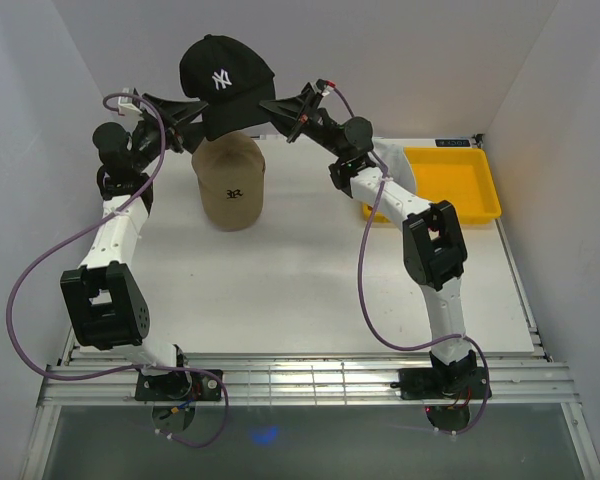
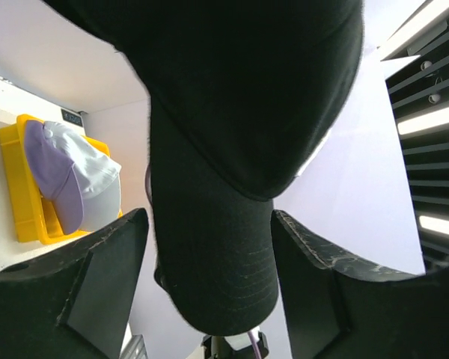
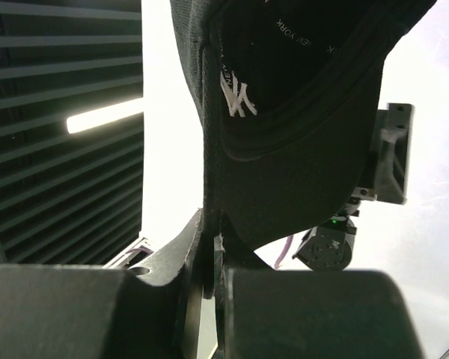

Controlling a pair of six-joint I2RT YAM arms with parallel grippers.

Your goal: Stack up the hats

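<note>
The black cap [image 1: 225, 80], white logo facing up, hung in the air near the far edge of the counter [image 1: 300, 290], left of its middle, with an arm on either side of it. Directly under it the tan cap [image 1: 230, 185] with a dark mark on its front lay on the counter, apart from the raised one, brim pointing toward the near edge. The right gripper [image 1: 280, 108] met the black cap from the right. In its wrist view its fingers [image 3: 172, 262] were pressed together on a thin fold at the cap's edge, and the cap's underside rose above them. The left gripper [image 1: 192, 112] reached in from the left with its fingers [image 2: 105, 277] spread wide. The cap's brim [image 2: 217, 262] hung down in the gap and filled nearly all of it. Whether those fingers pressed on the brim or only stood beside it could not be told. In the far right corner of the counter sat the yellow tray [image 1: 460, 185], partly hidden in the top view by the right arm. The left wrist view showed a white cap [image 2: 97, 187] lying in it, with a purple cap [image 2: 52, 164] touching it on the side away from the arms.
</note>
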